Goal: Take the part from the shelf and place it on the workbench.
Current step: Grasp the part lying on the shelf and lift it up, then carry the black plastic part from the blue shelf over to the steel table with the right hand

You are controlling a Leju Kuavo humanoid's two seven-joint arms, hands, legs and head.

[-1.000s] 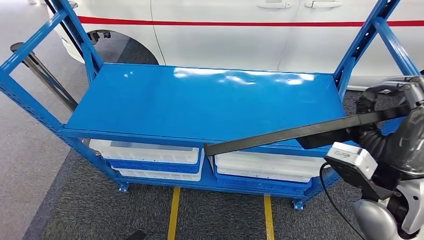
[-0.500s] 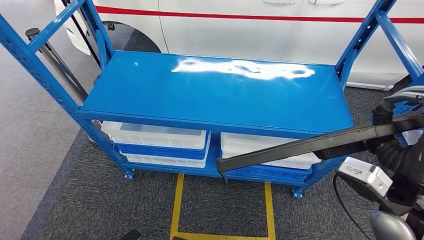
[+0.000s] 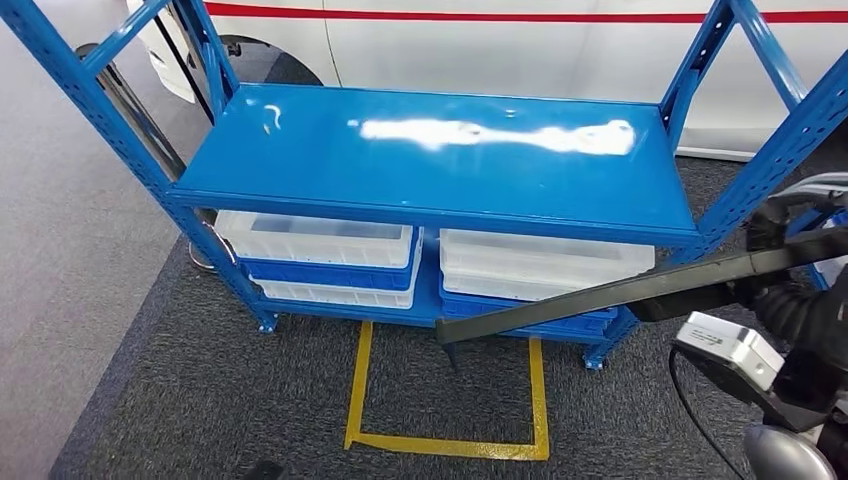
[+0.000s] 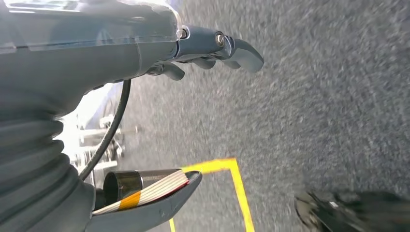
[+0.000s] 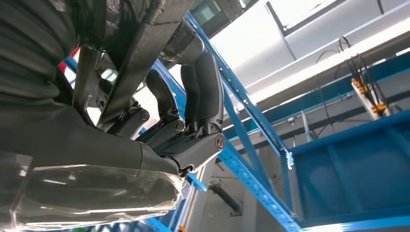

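Note:
The part is a long black bar (image 3: 620, 292), and my right hand (image 3: 790, 300) grips it near its right end. It slants down to the left, and its free tip hangs in front of the blue shelf (image 3: 440, 180), over the carpet. In the right wrist view the dark fingers (image 5: 203, 92) wrap round the bar (image 5: 140, 53). My left hand (image 4: 145, 58) hangs over the floor with nothing in it, its fingers (image 4: 227, 46) apart from the thumb (image 4: 154, 203).
The shelf's top board is bare. Two white bins (image 3: 320, 245) (image 3: 540, 265) sit on blue trays on its lower level. A yellow taped square (image 3: 445, 445) marks the grey carpet before the shelf. A white car (image 3: 500, 40) stands behind it.
The whole picture has shifted: the camera has drawn back from the shelf. The bar's tip, which lay over the shelf's front edge, now hangs in front of it. My right hand keeps its hold.

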